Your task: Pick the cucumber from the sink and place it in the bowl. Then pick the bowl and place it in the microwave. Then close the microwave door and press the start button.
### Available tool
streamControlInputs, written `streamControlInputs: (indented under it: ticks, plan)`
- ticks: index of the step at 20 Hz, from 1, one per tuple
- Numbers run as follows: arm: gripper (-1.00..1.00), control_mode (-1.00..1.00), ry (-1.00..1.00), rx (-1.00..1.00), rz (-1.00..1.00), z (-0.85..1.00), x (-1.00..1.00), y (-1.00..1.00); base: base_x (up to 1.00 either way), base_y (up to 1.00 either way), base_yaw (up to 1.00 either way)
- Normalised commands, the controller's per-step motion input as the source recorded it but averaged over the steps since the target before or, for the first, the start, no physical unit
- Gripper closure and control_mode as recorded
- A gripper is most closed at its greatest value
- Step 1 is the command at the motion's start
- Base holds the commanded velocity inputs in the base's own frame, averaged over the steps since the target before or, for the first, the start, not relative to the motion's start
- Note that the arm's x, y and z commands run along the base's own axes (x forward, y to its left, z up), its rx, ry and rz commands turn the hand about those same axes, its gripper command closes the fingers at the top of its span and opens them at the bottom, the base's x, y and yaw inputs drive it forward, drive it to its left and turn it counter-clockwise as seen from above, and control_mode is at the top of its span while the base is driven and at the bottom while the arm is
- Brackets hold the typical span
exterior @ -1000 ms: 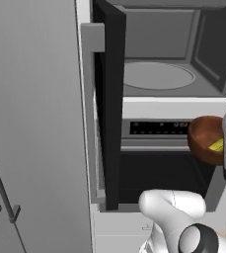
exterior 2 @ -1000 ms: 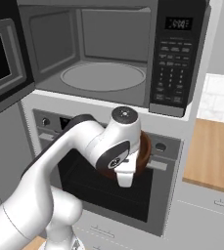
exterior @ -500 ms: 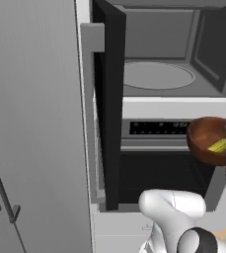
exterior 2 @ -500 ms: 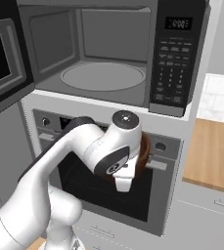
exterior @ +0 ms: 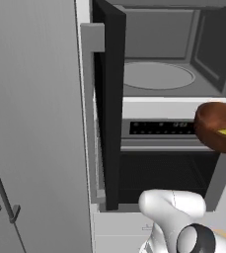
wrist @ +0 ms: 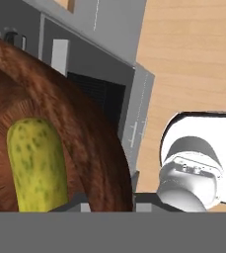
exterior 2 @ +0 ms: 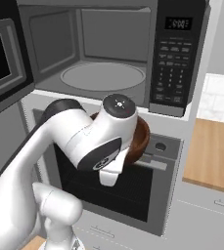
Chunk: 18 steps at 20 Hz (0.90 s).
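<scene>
Now I see the bowl (exterior: 217,126) has risen since a second ago, hanging before the oven panel (exterior: 163,128) just under the open microwave (exterior 2: 101,58), cucumber (wrist: 35,165) inside. My gripper (wrist: 109,200) pinches its rim.

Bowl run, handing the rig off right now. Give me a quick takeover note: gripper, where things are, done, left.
Gripper: shut on the bowl, fingers pinching its rim, held in the air in front of the oven, below the microwave cavity.
Cucumber: lying inside the bowl.
Microwave door: swung open to the left; turntable bare.
Done: cucumber in bowl, bowl picked up.
Left: raise the bowl, set it in the microwave, release, close the door, press start on the button panel.
</scene>
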Motion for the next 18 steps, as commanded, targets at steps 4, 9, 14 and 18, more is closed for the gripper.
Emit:
streamControlInputs:
  ticks: [4, 9, 14, 18]
  plan:
    - [1.0, -1.0, -0.02, 0.04, -0.03, 0.58, 0.17, 0.4, 0.0, 0.0, 0.0]
    - [1.0, -1.0, -0.16, 0.02, -0.01, 0.4, 0.24, 0.36, 0.0, 0.0, 0.0]
    - [1.0, -1.0, -0.22, 0.0, -0.01, 0.21, 0.26, 0.35, 0.0, 0.0, 0.0]
    - [1.0, -1.0, -0.18, 0.0, -0.04, 0.29, 0.35, 0.26, 0.0, 0.0, 0.0]
